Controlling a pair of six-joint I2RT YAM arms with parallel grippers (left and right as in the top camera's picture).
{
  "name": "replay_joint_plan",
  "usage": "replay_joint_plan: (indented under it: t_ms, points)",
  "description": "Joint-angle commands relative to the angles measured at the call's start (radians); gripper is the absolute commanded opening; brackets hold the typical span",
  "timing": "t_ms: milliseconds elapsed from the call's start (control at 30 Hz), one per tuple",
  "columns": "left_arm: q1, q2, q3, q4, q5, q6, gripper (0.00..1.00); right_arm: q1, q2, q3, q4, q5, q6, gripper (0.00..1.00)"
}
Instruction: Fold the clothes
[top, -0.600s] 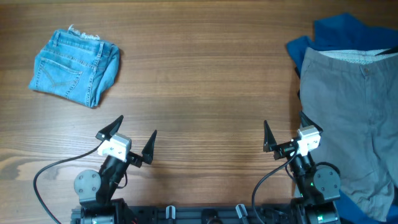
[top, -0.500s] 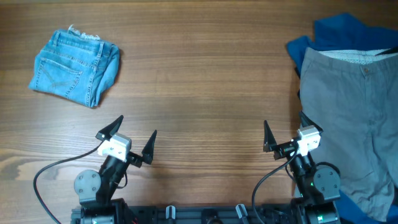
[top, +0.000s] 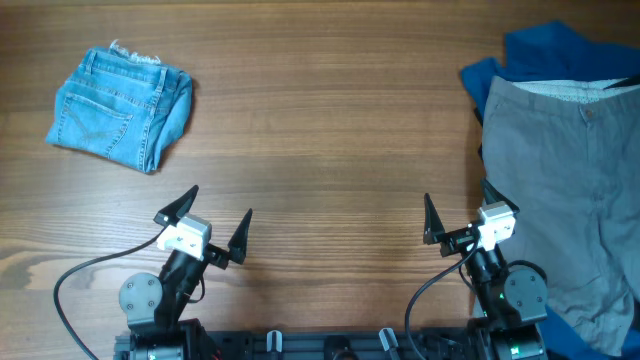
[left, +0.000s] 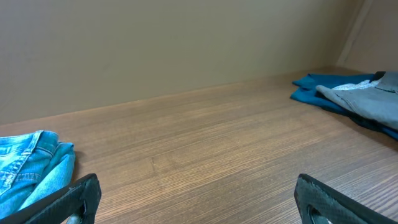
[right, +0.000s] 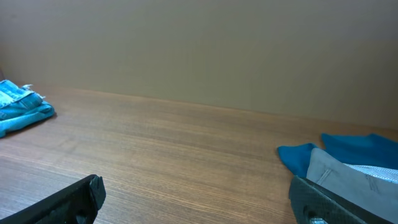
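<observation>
Gaping empty, left pincer (top: 220, 201) and right pincer (top: 457, 198) hover well above the table. Grey shorts (top: 570, 170) lie far right on the surface (top: 320, 130) atop blue garment (top: 540, 50), lower edge possibly hidden. A pinch there could snag both layers.

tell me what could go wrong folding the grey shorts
The grey shorts lie on top of a blue garment, so a pinch by the right gripper may catch both layers and drag the blue one along. The shorts sit far right, running out of the overhead view, away from the left gripper; it may not reach, and one-armed folding could bunch them.
</observation>
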Motion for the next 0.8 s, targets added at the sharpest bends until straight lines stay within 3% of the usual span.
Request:
replay_joint_plan:
  t_ms: [0,767]
  points:
    - [-0.006,-0.007,-0.003,-0.003,0.012,-0.006,1.00,-0.004,-0.002,-0.001,0.005,-0.012,0.007,1.00]
    - [-0.006,-0.007,-0.003,0.008,0.010,0.027,1.00,-0.004,-0.002,-0.001,0.005,-0.011,0.007,1.00]
